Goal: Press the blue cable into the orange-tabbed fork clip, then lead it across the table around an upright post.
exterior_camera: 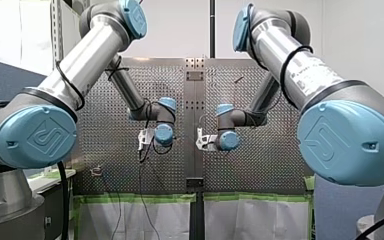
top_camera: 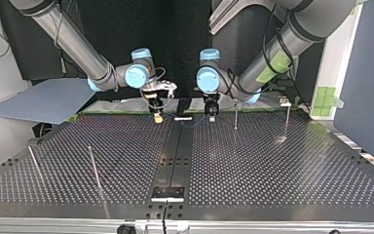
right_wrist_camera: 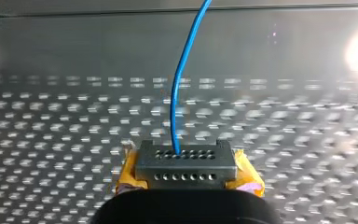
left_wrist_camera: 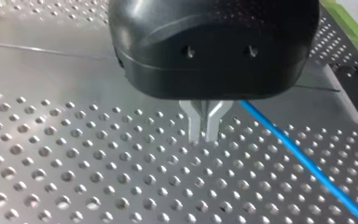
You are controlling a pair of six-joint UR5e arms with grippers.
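The blue cable (right_wrist_camera: 182, 88) comes out from between my right gripper's (right_wrist_camera: 186, 161) yellow-padded fingers (right_wrist_camera: 128, 175) and runs straight ahead over the perforated table (right_wrist_camera: 51, 121). That gripper is shut on it. In the left wrist view the blue cable (left_wrist_camera: 303, 161) lies on the table beside my left gripper (left_wrist_camera: 204, 133). Its metal fingers are shut with nothing between them, just above the holes. In the top view my right gripper (top_camera: 158, 116) and left gripper (top_camera: 212, 115) hang near the far edge, either side of the centre strip. No orange-tabbed clip can be made out.
Thin upright posts stand on the table in the top view: one (top_camera: 235, 115) and another (top_camera: 287, 122) beyond my left gripper, and two at the near left (top_camera: 95, 168) (top_camera: 35, 165). A small white piece (top_camera: 183, 118) lies between the grippers.
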